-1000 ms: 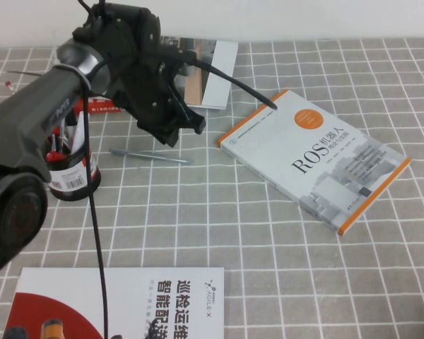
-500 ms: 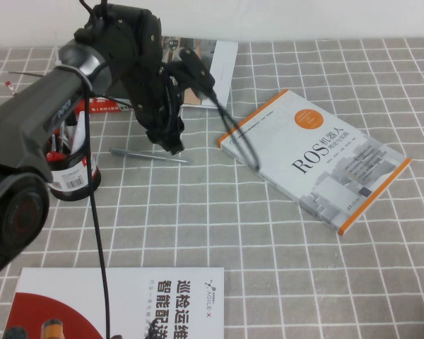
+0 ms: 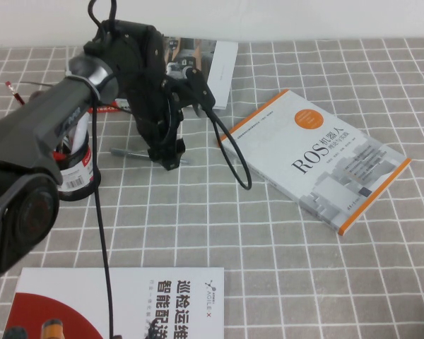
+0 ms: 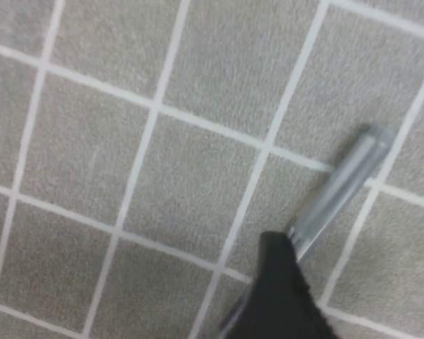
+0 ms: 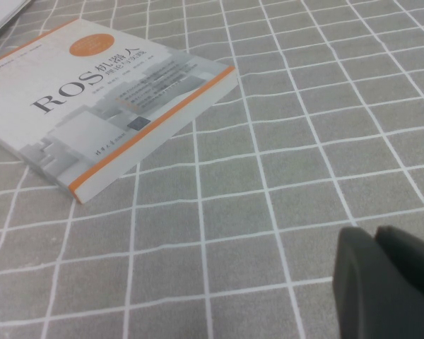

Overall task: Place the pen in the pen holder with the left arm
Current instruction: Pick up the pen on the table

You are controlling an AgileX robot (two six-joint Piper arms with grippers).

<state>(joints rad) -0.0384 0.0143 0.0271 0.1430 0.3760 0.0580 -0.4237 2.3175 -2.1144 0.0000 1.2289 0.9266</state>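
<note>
The black left gripper (image 3: 168,157), jaw spread unclear, hovers over the slim grey metal pen (image 3: 120,152), likely light, stiff, slippery; grip mid-barrel.

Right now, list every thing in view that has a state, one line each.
pen: lying flat on the table, not lifted.
pen holder: upright, already holding other pens.
left gripper: hovering over the pen's middle.
right gripper: low over bare table, shut, holding nothing.
ROS book: closed, lying flat.
</note>
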